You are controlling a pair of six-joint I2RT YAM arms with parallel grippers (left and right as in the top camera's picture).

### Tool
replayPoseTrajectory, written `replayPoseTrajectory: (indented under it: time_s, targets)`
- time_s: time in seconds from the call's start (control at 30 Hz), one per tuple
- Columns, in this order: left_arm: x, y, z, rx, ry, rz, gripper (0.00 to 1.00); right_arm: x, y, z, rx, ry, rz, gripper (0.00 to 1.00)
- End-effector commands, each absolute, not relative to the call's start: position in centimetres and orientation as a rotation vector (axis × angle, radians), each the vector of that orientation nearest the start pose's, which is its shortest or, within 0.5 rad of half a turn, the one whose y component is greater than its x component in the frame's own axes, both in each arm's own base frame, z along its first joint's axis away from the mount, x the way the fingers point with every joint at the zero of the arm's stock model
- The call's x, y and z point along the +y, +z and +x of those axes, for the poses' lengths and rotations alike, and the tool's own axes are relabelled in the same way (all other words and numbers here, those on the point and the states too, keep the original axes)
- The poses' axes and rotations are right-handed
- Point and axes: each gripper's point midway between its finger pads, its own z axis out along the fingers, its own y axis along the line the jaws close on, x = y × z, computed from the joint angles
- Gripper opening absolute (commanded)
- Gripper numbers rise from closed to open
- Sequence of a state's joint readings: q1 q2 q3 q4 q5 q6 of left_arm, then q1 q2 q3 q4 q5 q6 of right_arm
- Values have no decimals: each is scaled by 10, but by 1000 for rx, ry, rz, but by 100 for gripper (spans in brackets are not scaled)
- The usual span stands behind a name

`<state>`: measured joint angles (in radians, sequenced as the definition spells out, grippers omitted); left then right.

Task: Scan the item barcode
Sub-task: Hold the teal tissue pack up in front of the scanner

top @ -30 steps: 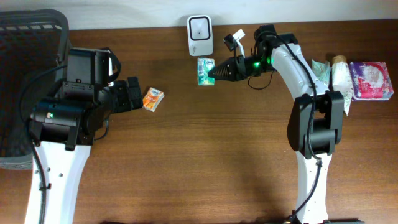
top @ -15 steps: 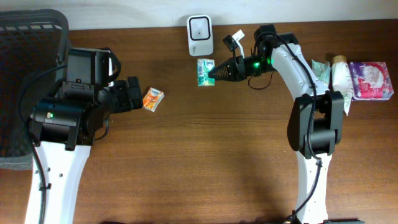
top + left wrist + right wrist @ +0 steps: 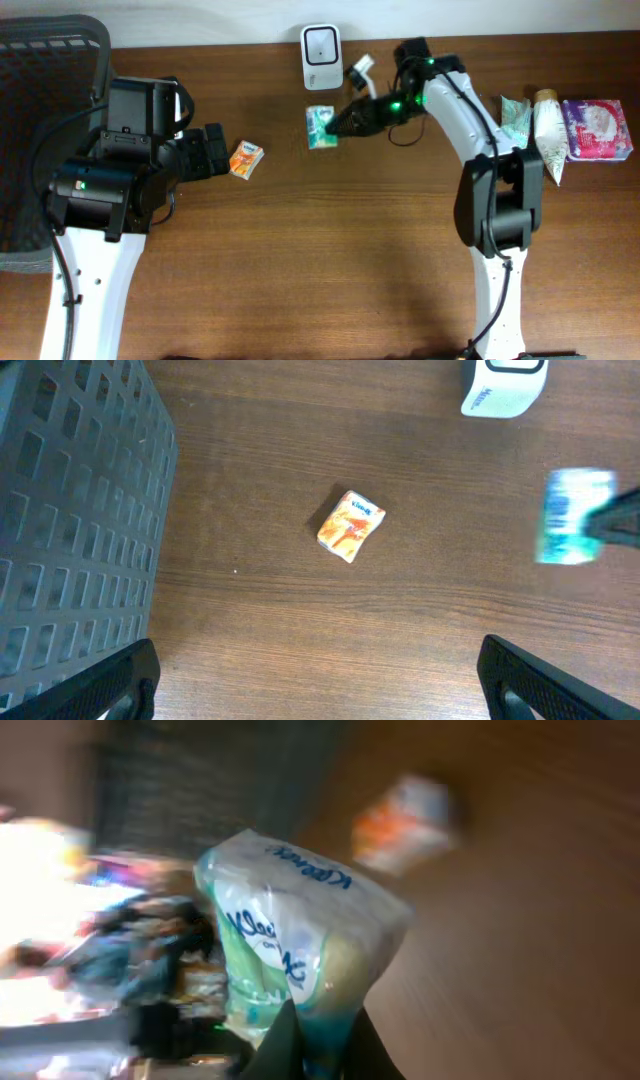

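A green and white tissue pack [image 3: 320, 127] hangs just below the white barcode scanner [image 3: 321, 56] at the back of the table. My right gripper [image 3: 341, 123] is shut on its right end. In the right wrist view the pack [image 3: 300, 940] fills the middle, pinched at its lower end between my shut fingers [image 3: 283, 1050]. The left wrist view shows the pack [image 3: 572, 516] blurred at the right and the scanner [image 3: 503, 382] at the top. My left gripper [image 3: 215, 150] stands open and holds nothing, just left of a small orange box [image 3: 246, 160].
A dark mesh basket [image 3: 50, 60] stands at the far left, seen also as the basket [image 3: 70, 530] in the left wrist view. At the far right lie a purple packet [image 3: 595, 128], a white bottle [image 3: 545, 125] and a green packet. The orange box [image 3: 351, 526] lies on bare wood.
My right gripper has swung left and slightly toward the front with the tissue pack. The left arm and the orange box have not moved.
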<state>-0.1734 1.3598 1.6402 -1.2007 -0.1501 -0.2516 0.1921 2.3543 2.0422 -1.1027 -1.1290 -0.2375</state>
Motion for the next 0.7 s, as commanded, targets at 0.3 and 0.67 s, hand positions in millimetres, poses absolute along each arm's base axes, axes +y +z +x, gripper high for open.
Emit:
replayPoseTrajectory:
  time_s: [0.3, 0.67]
  targets:
    - [-30, 307, 331, 2459, 7, -174, 99, 186, 169, 601, 2198, -392, -617, 4]
    - [-30, 307, 331, 2459, 7, -174, 99, 233, 146, 657, 1794, -545, -1021, 4]
